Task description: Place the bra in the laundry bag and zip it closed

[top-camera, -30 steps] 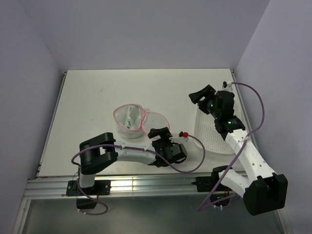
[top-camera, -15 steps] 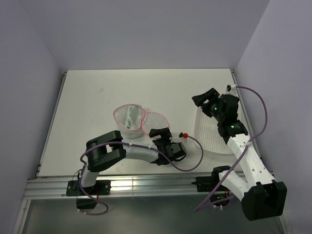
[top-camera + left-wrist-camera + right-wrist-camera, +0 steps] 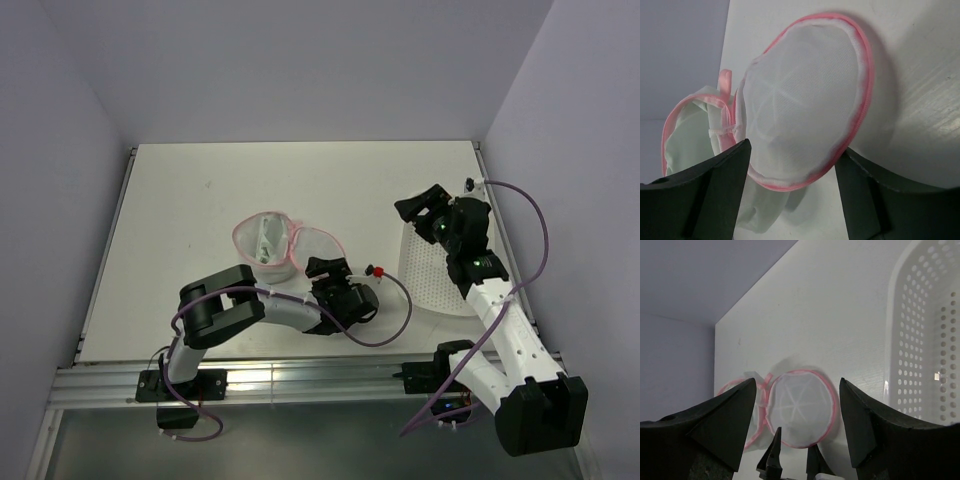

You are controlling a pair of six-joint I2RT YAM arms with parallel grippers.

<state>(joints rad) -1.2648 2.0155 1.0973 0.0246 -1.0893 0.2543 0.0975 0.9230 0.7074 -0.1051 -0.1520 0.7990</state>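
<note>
Laundry bag (image 3: 312,247): two round white mesh discs, pink-rimmed, lying open at mid-frame. Bra (image 3: 264,240): pale sheer fabric in the left disc; your left wrist view shows its mint tint. Left gripper (image 3: 328,268): unclenched, jaws flanking the right disc's rim. Right gripper (image 3: 425,205): spread, empty, near the perforated plastic basket (image 3: 440,280).

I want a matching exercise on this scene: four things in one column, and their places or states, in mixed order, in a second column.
1 bra
2 bag
3 basket
4 right gripper

a at the table's right edge
b lying open in the middle
c inside the bag's left half
d raised near the basket, open

Pairs: 1-c, 2-b, 3-a, 4-d
</note>
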